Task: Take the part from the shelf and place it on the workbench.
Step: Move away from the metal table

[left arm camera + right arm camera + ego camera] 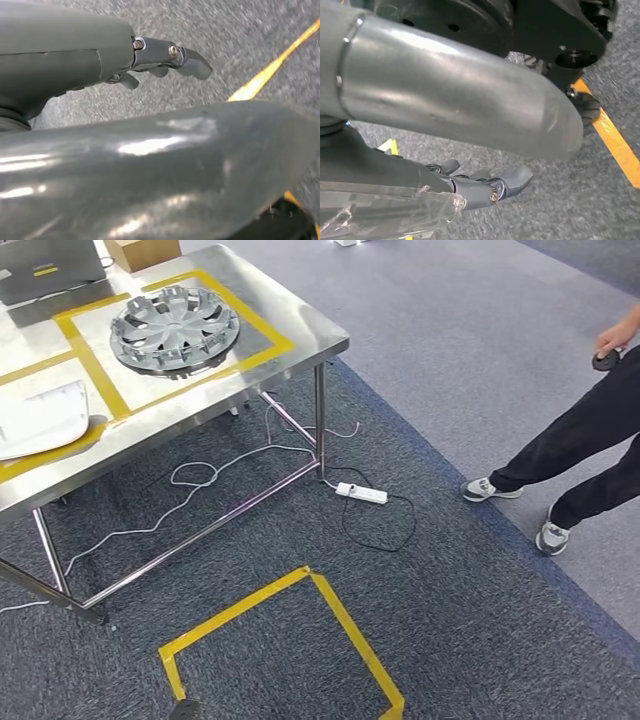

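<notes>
We saw a table (317, 335) of shiny brushed steel, a silver-grey, plastic-looking wheel cover (174, 328) on it, glossy yellow tape (355, 635) on rough grey carpet (468, 640), and smooth, glossy grey fingers (192, 62) with metal screws.

left hand (166, 57): grey thumb, dark fingers, silver screws | right hand (486, 187): same, clear cover
</notes>
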### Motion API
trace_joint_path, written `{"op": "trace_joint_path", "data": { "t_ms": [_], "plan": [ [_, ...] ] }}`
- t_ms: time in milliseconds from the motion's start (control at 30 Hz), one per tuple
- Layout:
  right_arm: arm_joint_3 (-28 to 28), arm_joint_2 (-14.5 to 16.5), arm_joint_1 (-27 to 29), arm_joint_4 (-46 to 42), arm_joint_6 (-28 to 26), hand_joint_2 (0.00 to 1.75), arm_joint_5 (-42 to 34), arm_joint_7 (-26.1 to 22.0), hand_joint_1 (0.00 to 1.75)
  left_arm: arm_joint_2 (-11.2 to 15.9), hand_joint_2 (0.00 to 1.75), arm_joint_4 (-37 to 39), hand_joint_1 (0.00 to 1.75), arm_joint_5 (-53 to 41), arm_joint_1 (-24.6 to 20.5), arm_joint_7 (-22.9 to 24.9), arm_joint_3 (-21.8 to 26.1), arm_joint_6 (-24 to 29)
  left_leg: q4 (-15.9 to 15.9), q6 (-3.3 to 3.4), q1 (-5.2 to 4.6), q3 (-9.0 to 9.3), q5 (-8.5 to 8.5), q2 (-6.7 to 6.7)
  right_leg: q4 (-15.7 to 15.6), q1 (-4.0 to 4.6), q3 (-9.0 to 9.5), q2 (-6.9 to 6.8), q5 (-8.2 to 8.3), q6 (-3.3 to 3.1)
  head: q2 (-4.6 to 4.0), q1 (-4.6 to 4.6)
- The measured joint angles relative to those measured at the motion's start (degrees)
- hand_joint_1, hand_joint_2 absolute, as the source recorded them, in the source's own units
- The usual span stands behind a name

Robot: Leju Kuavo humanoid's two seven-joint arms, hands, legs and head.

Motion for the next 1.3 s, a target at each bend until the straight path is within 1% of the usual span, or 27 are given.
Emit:
{"op": "trace_joint_path", "data": {
  "t_ms": [67,100,167,200,233,267,333,367,400,500,567,600,667,700,733,767,800,867,933,1000,1067,1133,1167,1200,1233,1267,1300],
  "plan": [
    [0.00,-0.04,0.17,0.00,0.00,0.00,0.01,0.00,0.00,-0.08,0.00,0.01,0.00,0.00,0.00,0.00,0.04,0.04,-0.21,0.71,0.13,0.07,0.17,0.60,2.87,0.00,-1.47,-1.43,-1.80,0.60,0.00,0.44],
    [0.00,-0.05,0.15,0.00,0.02,0.00,0.01,0.00,0.00,-0.11,0.00,0.01,0.00,0.00,0.02,0.00,0.05,0.06,-0.22,0.93,0.09,0.09,0.15,0.97,6.26,0.02,-3.01,-2.34,-3.60,0.82,0.00,0.68],
    [0.00,-0.04,0.07,0.00,0.08,0.00,0.00,0.00,0.00,-0.15,0.00,0.01,0.00,0.00,0.12,0.00,0.05,0.05,-0.20,1.18,-0.05,0.10,0.06,1.80,14.47,-0.03,-6.91,-3.14,-7.15,1.11,0.00,0.86],
    [0.00,-0.03,0.13,0.00,0.11,0.00,-0.01,0.00,0.00,-0.15,0.00,0.01,0.00,0.00,0.16,0.00,0.05,0.05,-0.19,1.22,-0.11,0.14,0.02,2.18,16.90,-0.07,-8.05,-3.23,-7.74,1.16,0.00,0.85],
    [0.00,-0.03,0.22,0.00,0.13,0.00,-0.02,-0.01,0.00,-0.15,0.00,0.01,0.00,0.00,0.16,0.00,0.06,0.06,-0.18,1.22,-0.15,0.21,-0.02,2.47,17.04,-0.09,-8.08,-3.27,-7.19,1.15,0.00,0.86],
    [0.00,-0.04,0.30,0.00,0.13,0.00,-0.03,-0.02,0.00,-0.16,0.00,0.01,0.00,0.00,0.13,0.00,0.07,0.05,-0.18,1.18,-0.16,0.34,-0.08,2.72,14.67,-0.10,-6.83,-3.39,-5.60,1.06,0.00,0.86],
    [0.00,-0.09,0.26,0.00,0.11,0.00,-0.05,-0.08,0.00,-0.17,0.00,0.01,0.00,0.00,0.08,0.00,0.08,0.04,-0.13,0.88,-0.28,0.70,-0.32,3.19,6.21,0.04,-2.37,-4.50,-1.96,0.84,0.00,0.91],
    [0.00,-0.12,0.12,0.00,0.11,0.00,-0.07,-0.13,0.00,-0.17,0.00,0.01,0.00,0.00,0.07,0.00,0.08,0.03,-0.07,0.64,-0.43,0.83,-0.45,3.40,2.81,0.12,-0.55,-4.95,-0.89,0.60,0.00,0.88],
    [0.00,-0.14,0.00,0.00,0.11,0.00,-0.09,-0.16,0.00,-0.16,0.00,0.01,0.00,0.00,0.06,0.00,0.08,0.03,-0.04,0.38,-0.58,0.90,-0.54,3.62,0.89,0.22,0.48,-5.26,-0.49,0.36,0.00,0.85],
    [0.00,-0.14,0.01,0.00,0.11,0.00,-0.10,-0.20,0.00,-0.15,0.00,0.01,0.00,0.00,0.02,0.00,0.08,0.02,-0.14,-0.38,-0.63,1.01,-0.64,4.20,0.29,0.27,0.61,-4.43,-0.34,-0.62,0.00,0.78],
    [-0.01,-0.14,0.06,0.00,0.08,0.00,-0.10,-0.20,0.00,-0.15,0.00,0.01,0.00,-0.01,0.00,-0.01,0.08,0.02,1.94,-0.93,-0.52,0.17,-2.36,3.54,0.01,0.06,0.57,-3.77,-0.02,-1.36,0.00,0.64],
    [-0.01,-0.14,0.00,0.00,0.07,0.00,-0.10,-0.20,0.00,-0.15,0.00,0.01,0.00,-0.02,0.00,-0.01,0.08,0.02,4.76,-1.12,-0.47,-1.10,-4.11,2.96,-0.09,-0.04,0.53,-3.43,0.11,-1.65,0.00,0.53],
    [0.00,-0.14,-0.09,0.00,0.08,0.00,-0.10,-0.20,0.00,-0.15,0.00,0.01,0.00,-0.02,0.04,0.00,0.08,0.01,12.73,-1.25,-0.46,-4.92,-7.82,2.20,-0.10,-0.02,0.33,-2.63,0.19,-1.92,0.00,0.39],
    [0.00,-0.14,-0.06,0.00,0.08,0.00,-0.09,-0.19,0.00,-0.15,0.00,0.01,0.00,-0.04,0.09,0.00,0.08,0.00,15.66,-1.25,-0.46,-6.39,-8.63,2.07,-0.09,-0.01,0.29,-2.17,0.21,-1.95,0.00,0.39],
    [0.00,-0.14,0.01,0.00,0.09,0.00,-0.09,-0.19,0.00,-0.15,0.00,0.01,0.00,-0.09,0.14,0.00,0.08,0.00,16.68,-1.22,-0.45,-7.00,-8.27,1.99,-0.08,-0.02,0.28,-1.67,0.22,-1.96,0.00,0.40],
    [0.00,-0.14,0.06,0.00,0.10,0.00,-0.08,-0.18,0.00,-0.15,0.00,0.01,0.00,-0.13,0.17,0.00,0.08,0.00,15.31,-1.16,-0.42,-6.47,-6.77,1.88,-0.06,-0.04,0.31,-1.12,0.25,-1.93,0.00,0.39],
    [0.00,-0.14,0.07,0.00,0.11,0.00,-0.08,-0.18,0.00,-0.15,0.00,0.01,0.00,-0.19,0.17,0.00,0.09,-0.01,11.98,-1.09,-0.35,-4.96,-4.54,1.53,-0.04,-0.09,0.36,-0.54,0.27,-1.84,0.00,0.39],
    [0.00,-0.14,-0.04,0.00,0.14,0.00,-0.08,-0.19,0.00,-0.16,0.00,0.03,0.00,-0.24,0.12,0.00,0.10,-0.01,4.12,-0.98,0.03,-1.45,-1.07,-0.66,0.19,-0.02,0.20,0.59,0.29,-1.42,0.00,0.37],
    [0.00,-0.14,-0.16,0.00,0.15,0.00,-0.08,-0.20,0.00,-0.15,0.00,0.06,0.00,-0.27,0.06,-0.01,0.12,-0.02,0.54,-0.72,0.22,0.03,-0.40,-2.24,0.32,0.05,-0.25,1.54,0.41,-0.74,0.00,0.36],
    [0.00,-0.16,-0.03,0.00,0.14,0.00,-0.08,-0.17,0.00,-0.14,0.00,0.07,0.00,-0.31,0.01,-0.01,0.16,-0.08,0.28,-0.10,0.16,0.11,-0.37,-1.49,0.10,-0.13,-0.78,2.33,0.65,-0.03,0.00,0.36],
    [0.00,-0.21,0.12,0.00,0.11,0.00,-0.08,-0.14,0.00,-0.15,0.00,0.07,0.00,-0.33,-0.03,-0.04,0.19,-0.13,0.08,0.70,0.24,0.22,-0.22,-0.41,1.74,-0.09,-1.82,0.96,-0.50,0.54,0.00,0.69],
    [0.00,-0.22,-0.05,0.00,0.13,0.00,-0.09,-0.12,0.00,-0.16,0.00,0.07,0.00,-0.33,0.01,-0.09,0.24,-0.17,0.01,1.23,0.15,0.27,-0.28,0.86,8.16,0.00,-4.81,-1.84,-4.08,0.97,0.00,1.11],
    [0.00,-0.21,-0.17,0.00,0.14,0.00,-0.09,-0.11,0.00,-0.15,0.00,0.08,0.00,-0.33,0.07,-0.11,0.28,-0.20,0.02,1.36,0.02,0.27,-0.34,1.57,12.35,-0.06,-6.82,-2.71,-6.02,1.14,0.00,1.21],
    [0.00,-0.20,-0.21,0.00,0.15,0.00,-0.09,-0.11,0.00,-0.14,0.00,0.08,0.00,-0.33,0.12,-0.11,0.33,-0.22,0.03,1.43,-0.09,0.30,-0.39,2.26,15.68,-0.12,-8.39,-3.14,-7.24,1.25,0.00,1.19],
    [0.00,-0.20,-0.18,0.00,0.15,0.00,-0.09,-0.11,0.00,-0.13,0.00,0.08,0.00,-0.33,0.14,-0.11,0.38,-0.24,0.04,1.47,-0.17,0.37,-0.46,2.86,17.06,-0.16,-8.97,-3.32,-7.36,1.29,0.00,1.19],
    [0.00,-0.20,-0.12,0.00,0.15,0.00,-0.08,-0.11,0.00,-0.12,0.00,0.08,0.00,-0.33,0.11,-0.11,0.41,-0.25,0.04,1.46,-0.20,0.49,-0.54,3.38,16.09,-0.18,-8.35,-3.45,-6.37,1.27,0.00,1.19],
    [0.00,-0.21,-0.06,0.00,0.15,0.00,-0.08,-0.10,0.00,-0.13,0.00,0.07,0.00,-0.33,0.07,-0.11,0.42,-0.25,0.04,1.38,-0.21,0.68,-0.66,3.84,12.89,-0.18,-6.56,-3.73,-4.55,1.19,0.00,1.19]
  ]
}}
